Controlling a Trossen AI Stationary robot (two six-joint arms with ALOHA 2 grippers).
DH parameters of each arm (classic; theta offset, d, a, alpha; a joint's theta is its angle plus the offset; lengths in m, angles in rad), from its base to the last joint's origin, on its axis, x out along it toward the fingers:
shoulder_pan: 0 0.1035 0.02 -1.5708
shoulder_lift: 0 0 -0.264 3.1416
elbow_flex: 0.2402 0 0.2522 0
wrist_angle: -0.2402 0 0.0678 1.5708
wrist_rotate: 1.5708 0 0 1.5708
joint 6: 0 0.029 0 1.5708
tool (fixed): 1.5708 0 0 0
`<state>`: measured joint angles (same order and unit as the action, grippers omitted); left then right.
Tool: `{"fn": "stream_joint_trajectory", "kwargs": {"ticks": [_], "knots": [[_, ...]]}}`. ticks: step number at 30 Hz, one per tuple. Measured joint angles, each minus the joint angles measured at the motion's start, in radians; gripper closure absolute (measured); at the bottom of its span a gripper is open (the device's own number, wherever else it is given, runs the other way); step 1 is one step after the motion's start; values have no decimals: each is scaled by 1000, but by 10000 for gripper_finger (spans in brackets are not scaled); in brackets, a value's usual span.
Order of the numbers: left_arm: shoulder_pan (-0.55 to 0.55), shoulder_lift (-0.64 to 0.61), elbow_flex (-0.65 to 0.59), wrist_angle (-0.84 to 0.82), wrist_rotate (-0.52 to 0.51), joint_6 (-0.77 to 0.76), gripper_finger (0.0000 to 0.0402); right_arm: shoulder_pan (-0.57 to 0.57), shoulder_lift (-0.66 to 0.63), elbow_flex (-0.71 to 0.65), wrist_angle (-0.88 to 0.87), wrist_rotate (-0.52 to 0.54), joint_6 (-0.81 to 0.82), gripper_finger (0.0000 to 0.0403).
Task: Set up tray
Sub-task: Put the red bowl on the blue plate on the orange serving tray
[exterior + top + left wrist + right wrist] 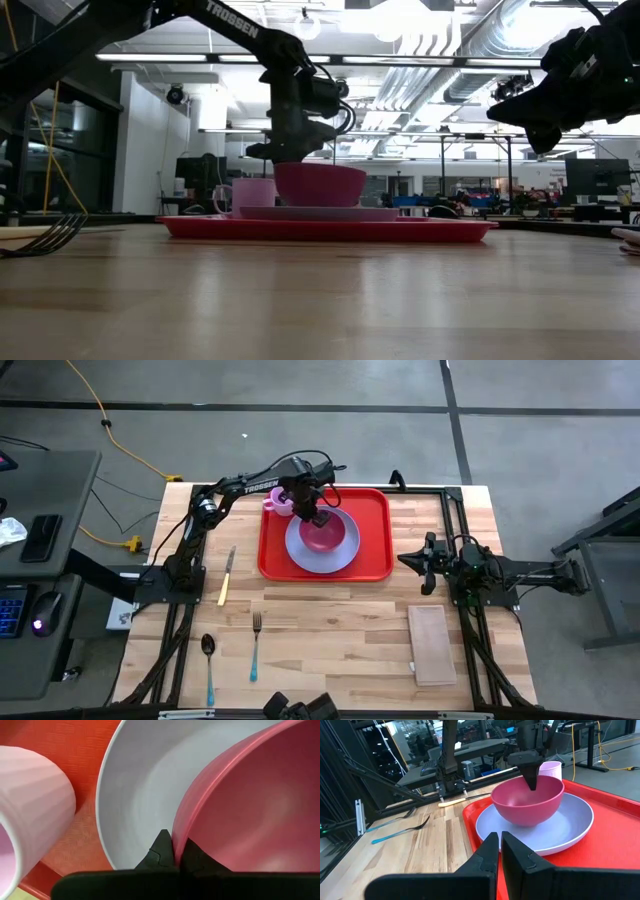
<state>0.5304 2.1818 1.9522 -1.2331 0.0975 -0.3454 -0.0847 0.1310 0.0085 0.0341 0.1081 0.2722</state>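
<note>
Pink bowl (pixel 250 805) rim is pinched by the closed left gripper (pixel 322 515); under it the plate (pixel 300 550) lies on the red tray (pixel 375 530), cup (pixel 278 503) beside. Knife (pixel 227 576), fork (pixel 255 645), spoon (pixel 208 660), napkin (pixel 432 644) probably remain. Right gripper (pixel 428 563) waits closed, empty.

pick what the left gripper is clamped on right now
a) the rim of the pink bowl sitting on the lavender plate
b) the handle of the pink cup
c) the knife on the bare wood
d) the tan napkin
a: the left gripper is pinched shut on the rim of the pink bowl, which sits on the lavender plate in the red tray; the pink cup stands untouched beside it.
</note>
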Motion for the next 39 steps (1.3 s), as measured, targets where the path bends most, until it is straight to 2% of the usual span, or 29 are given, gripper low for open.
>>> {"fn": "stream_joint_trajectory", "kwargs": {"ticks": [12, 26, 30, 39], "knots": [[0, 0, 0, -9, -46, -26, 362, 0, 0, 0, 0, -3, 0, 402], [-6, 0, 0, -17, -24, -26, 358, 0, 0, 0, 0, -3, 0, 402], [-23, 0, 0, -17, -74, -24, 358, 0, 0, 0, 0, -3, 0, 402], [-41, 0, 0, -16, -91, 1, 357, 0, 0, 0, 0, -3, 1, 402]]}}
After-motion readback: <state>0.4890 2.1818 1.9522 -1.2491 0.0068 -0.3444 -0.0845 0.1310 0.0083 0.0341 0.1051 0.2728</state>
